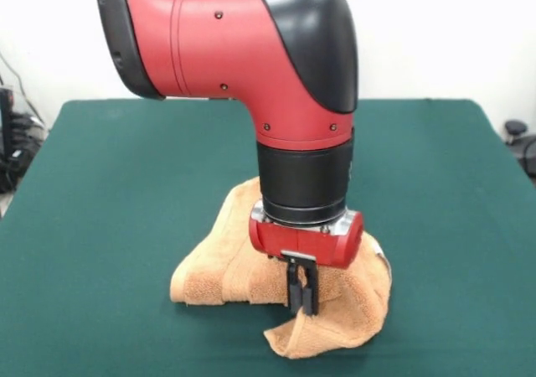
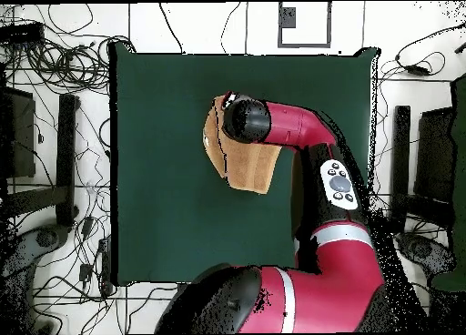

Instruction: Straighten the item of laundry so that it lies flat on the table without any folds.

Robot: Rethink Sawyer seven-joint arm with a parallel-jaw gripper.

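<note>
Hanging just above the table in the front view, the gripper (image 1: 302, 297) has its two black fingers (image 1: 309, 293) drawn close together on a raised fold of the towel (image 1: 218, 272), pinching the cloth so that a flap curls up under the tips. The towel is bunched, not flat: a folded band lies along the green top to the picture's left of the gripper, and a thicker rumpled mass sits to the right and behind, with a small white tag (image 1: 378, 252) showing at its right side. Above the towel the red wrist block and black cuff of the arm (image 1: 276, 67) rise straight up, and the green top runs clear back to the far edge.

From overhead, the towel (image 2: 246, 165) lies in the table's (image 2: 164, 213) middle, closer to the edge opposite the robot's base, partly hidden by the arm (image 2: 291, 126).
</note>
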